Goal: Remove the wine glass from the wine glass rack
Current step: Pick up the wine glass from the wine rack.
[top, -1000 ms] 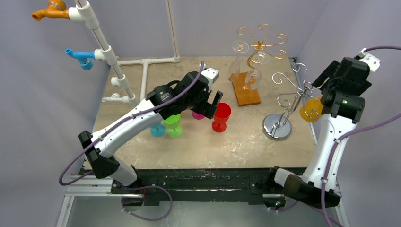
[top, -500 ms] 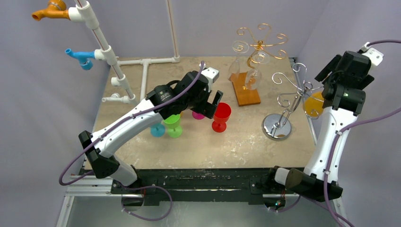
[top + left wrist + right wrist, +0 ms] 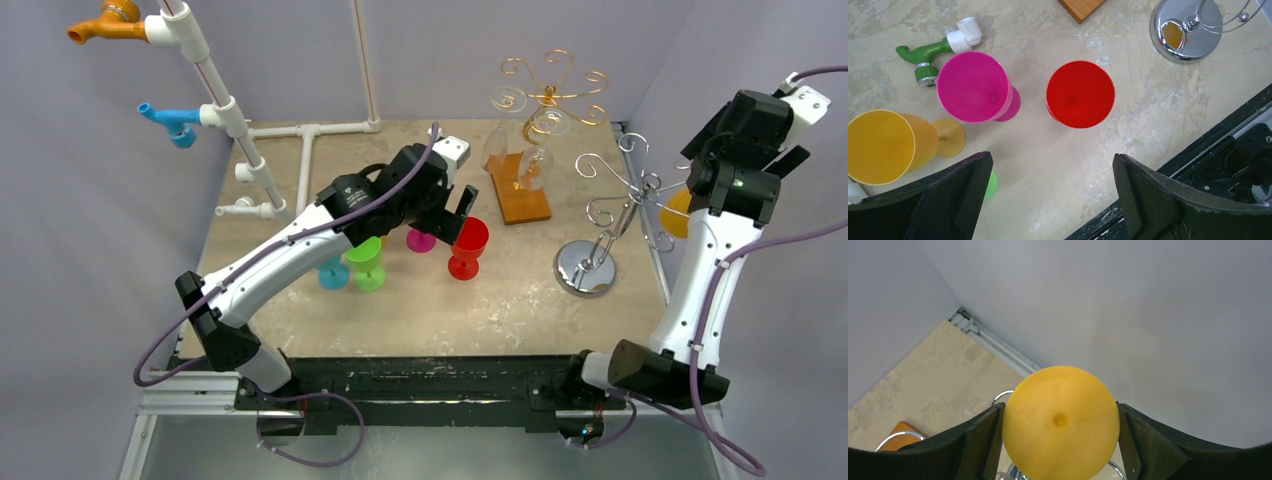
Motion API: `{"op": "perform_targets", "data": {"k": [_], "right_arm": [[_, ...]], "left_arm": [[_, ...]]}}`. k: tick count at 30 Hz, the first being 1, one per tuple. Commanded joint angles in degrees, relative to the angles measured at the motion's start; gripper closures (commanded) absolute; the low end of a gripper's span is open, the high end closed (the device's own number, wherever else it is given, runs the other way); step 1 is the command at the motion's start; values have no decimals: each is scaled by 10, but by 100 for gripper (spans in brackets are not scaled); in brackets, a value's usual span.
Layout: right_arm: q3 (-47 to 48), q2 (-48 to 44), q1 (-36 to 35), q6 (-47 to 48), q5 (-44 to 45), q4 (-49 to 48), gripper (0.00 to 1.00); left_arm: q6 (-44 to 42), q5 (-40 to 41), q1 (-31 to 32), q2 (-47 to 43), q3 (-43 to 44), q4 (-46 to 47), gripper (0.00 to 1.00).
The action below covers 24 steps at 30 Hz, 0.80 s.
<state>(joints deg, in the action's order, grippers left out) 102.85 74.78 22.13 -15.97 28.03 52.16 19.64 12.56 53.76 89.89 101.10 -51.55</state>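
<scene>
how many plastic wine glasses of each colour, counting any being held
red glass: 1
pink glass: 1
green glass: 1
blue glass: 1
yellow glass: 2, the second between the right fingers
total: 6

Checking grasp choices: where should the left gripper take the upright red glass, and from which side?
Across the bowl, from straight above, I'd say: the red glass stands upright, mouth up, ahead of the open left gripper; the magenta glass stands apart.
</scene>
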Motion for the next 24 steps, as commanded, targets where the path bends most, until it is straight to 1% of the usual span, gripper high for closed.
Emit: {"op": "perform_targets", "data": {"k": [1, 13, 24], "right_arm": [[45, 15, -1, 5, 39, -23, 36], [107, 60, -1, 0, 42, -69, 37], [119, 92, -13, 3, 45, -137, 38]], "left_arm": [[-20, 12, 2, 7, 34, 13, 0], [-34, 31, 2, 21, 47, 22, 0], [-41, 37, 2, 21, 47, 34, 0]]}}
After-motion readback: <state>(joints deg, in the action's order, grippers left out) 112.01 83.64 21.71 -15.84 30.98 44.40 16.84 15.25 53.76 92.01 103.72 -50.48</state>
